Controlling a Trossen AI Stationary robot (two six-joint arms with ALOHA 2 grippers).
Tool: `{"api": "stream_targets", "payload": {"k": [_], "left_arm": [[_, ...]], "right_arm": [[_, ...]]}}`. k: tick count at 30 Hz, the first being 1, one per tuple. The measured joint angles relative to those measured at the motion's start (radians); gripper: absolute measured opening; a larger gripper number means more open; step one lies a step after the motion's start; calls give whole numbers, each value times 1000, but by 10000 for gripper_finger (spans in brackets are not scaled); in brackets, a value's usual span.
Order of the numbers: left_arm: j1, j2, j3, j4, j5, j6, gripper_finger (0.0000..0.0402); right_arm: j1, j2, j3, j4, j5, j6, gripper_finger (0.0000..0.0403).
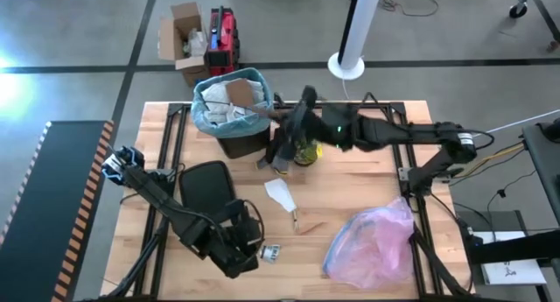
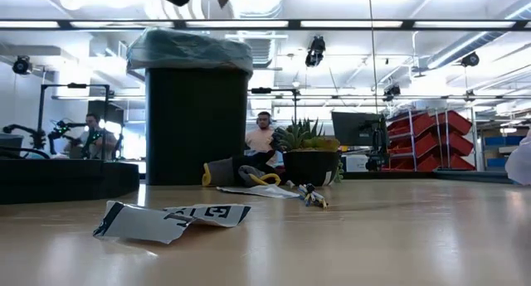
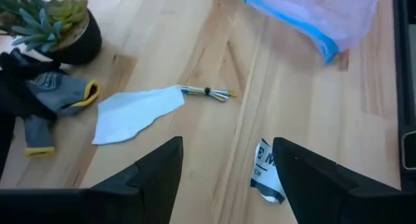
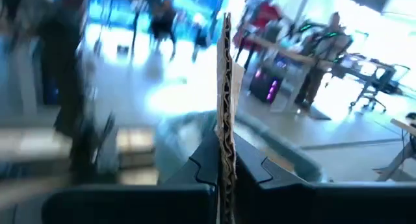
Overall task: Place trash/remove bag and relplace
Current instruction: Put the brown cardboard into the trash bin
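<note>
The black bin (image 1: 236,131) stands at the table's far side, lined with the light blue-teal bag (image 1: 206,118) (image 2: 191,50). White paper and a brown piece (image 1: 242,92) lie in it. My right gripper (image 1: 287,118) is at the bin's right rim, shut on a thin brown cardboard piece (image 4: 225,87). My left gripper (image 3: 227,178) is open and well above the table near the table's front. A crumpled printed scrap (image 3: 265,178) (image 1: 271,251) lies on the table by one of its fingers. A white paper sheet (image 1: 280,194) (image 3: 136,110) lies flat at mid-table. My right gripper pinches the cardboard piece between its two fingers at the piece's lower end (image 4: 225,169). The piece stands on edge in the hold. It sticks out past the fingertips toward the bin and is lifted clear of the table.
A pinkish-lilac plastic bag (image 1: 372,241) (image 3: 318,16) lies at the front right. A small potted plant (image 1: 304,151) (image 3: 58,26) and a grey-yellow glove (image 3: 55,97) sit right of the bin. A small bundle of sticks (image 3: 207,91) lies by the white sheet. A black lid (image 1: 206,188) lies left of centre.
</note>
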Motion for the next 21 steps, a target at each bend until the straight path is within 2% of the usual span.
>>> {"api": "stream_targets", "payload": {"k": [4,9,14,21], "left_arm": [[1,0,0,6,0,-9,217],[0,0,0,11,1,-29,215],[1,0,0,9,1,-44,220],[0,-2,0,-6,2,-85,226]], "right_arm": [[-90,51,1,192,-88,112,0],[-162,175,80,206,-132,286,0],[-183,299,235,76,-137,333,13],[-199,429,457,-87,-241,365,84]]}}
